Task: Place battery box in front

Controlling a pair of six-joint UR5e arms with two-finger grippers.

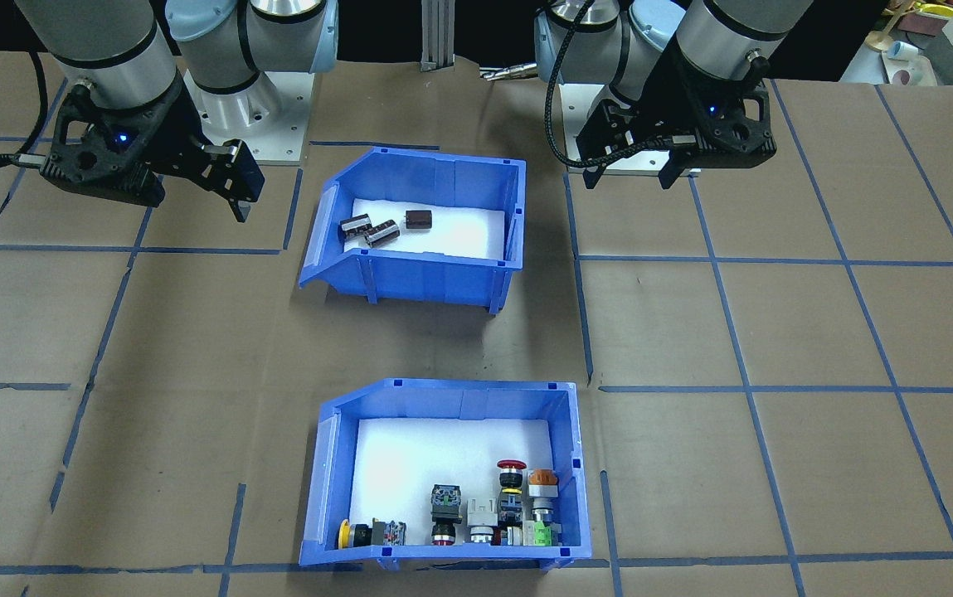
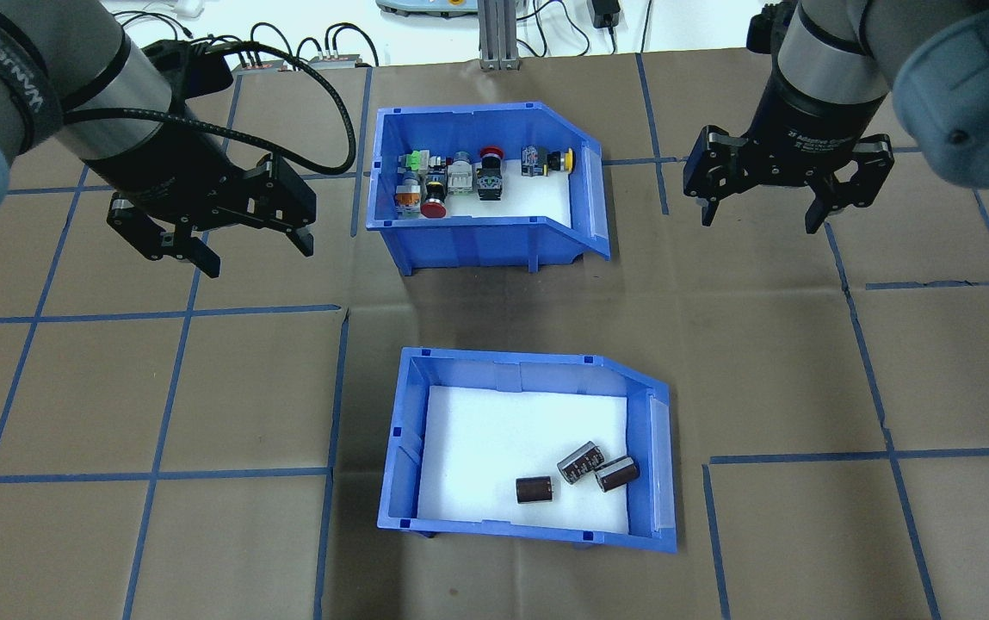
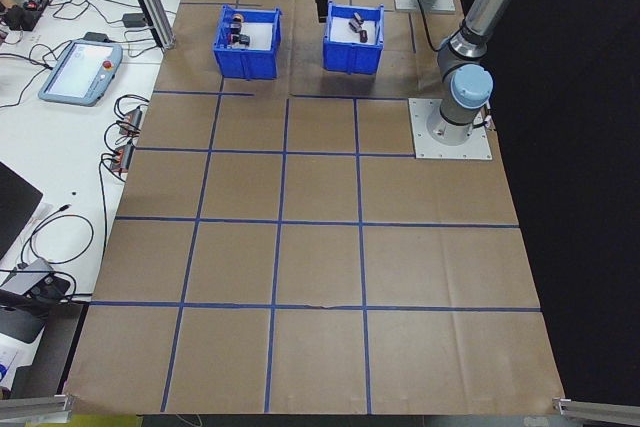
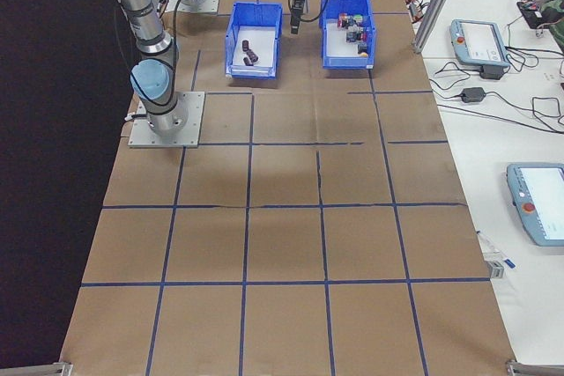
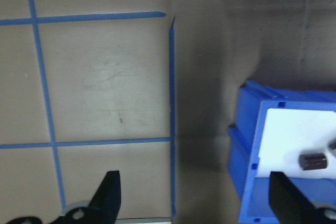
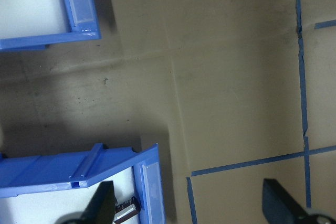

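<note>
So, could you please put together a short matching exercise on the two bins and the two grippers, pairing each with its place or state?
Things:
1. battery box
2. push-button bin
3. left gripper
4. right gripper

Places or states:
A. open, in the air near the battery box's square end
B. the bin nearer the robot's base, holding dark cylinders
C. open, in the air near the battery box's sloped cut-away side
D. the bin farther from the robot's base, holding coloured switches

Pairs: 1-B, 2-D, 3-A, 4-C
</note>
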